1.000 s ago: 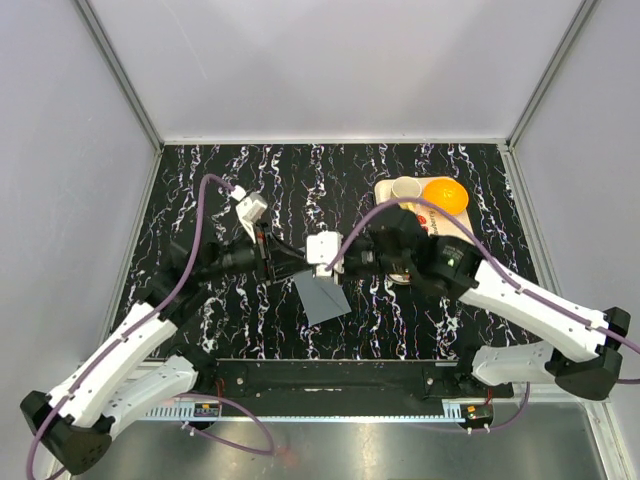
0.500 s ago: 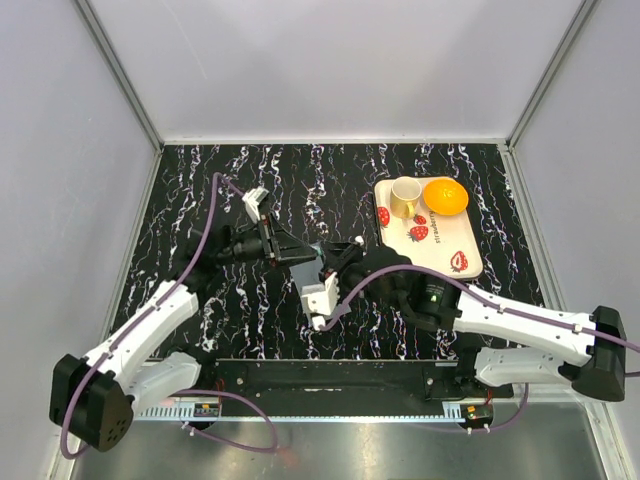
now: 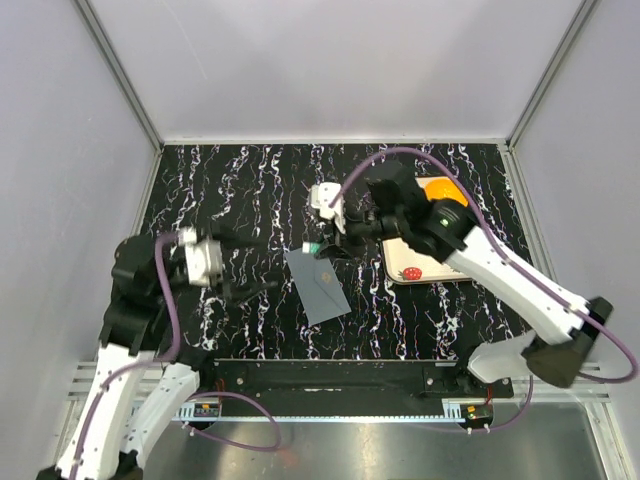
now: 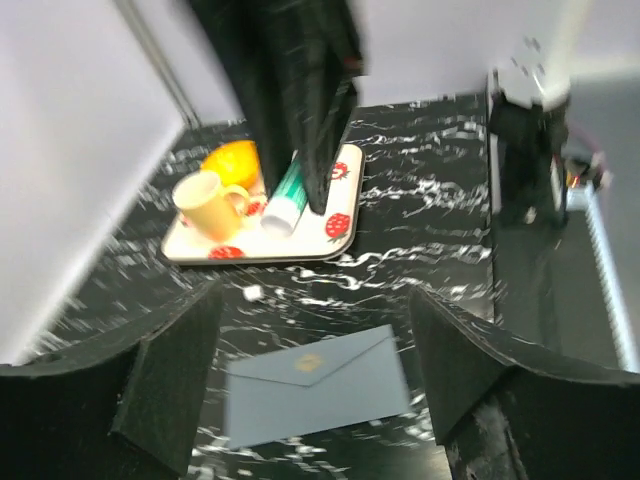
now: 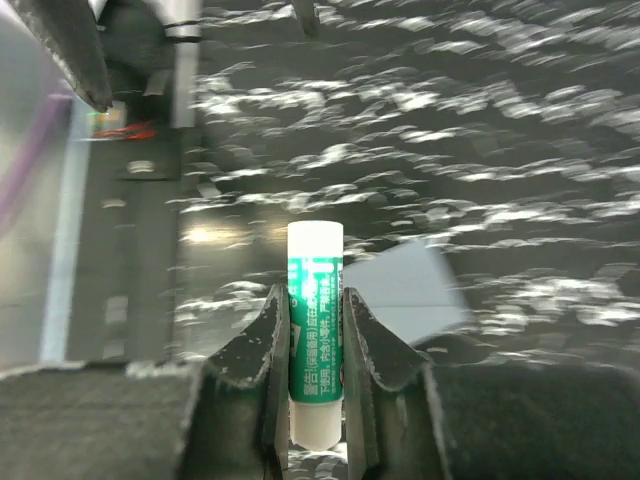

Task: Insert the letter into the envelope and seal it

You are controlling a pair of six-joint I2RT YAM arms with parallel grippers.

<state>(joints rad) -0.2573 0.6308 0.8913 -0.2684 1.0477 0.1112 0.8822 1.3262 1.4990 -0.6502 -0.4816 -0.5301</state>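
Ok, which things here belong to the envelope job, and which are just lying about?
Job in hand:
- dark grey envelope, lying flat with its flap down
- green-and-white glue stick, clamped in the right gripper
- letter: not in view

Lying about:
- strawberry-printed tray
- yellow cup on it
- orange on it

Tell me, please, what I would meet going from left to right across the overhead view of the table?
left hand → envelope → strawberry-printed tray. The right hand and the green-and-white tube it grips share the envelope's stretch of the picture, so I leave them out.
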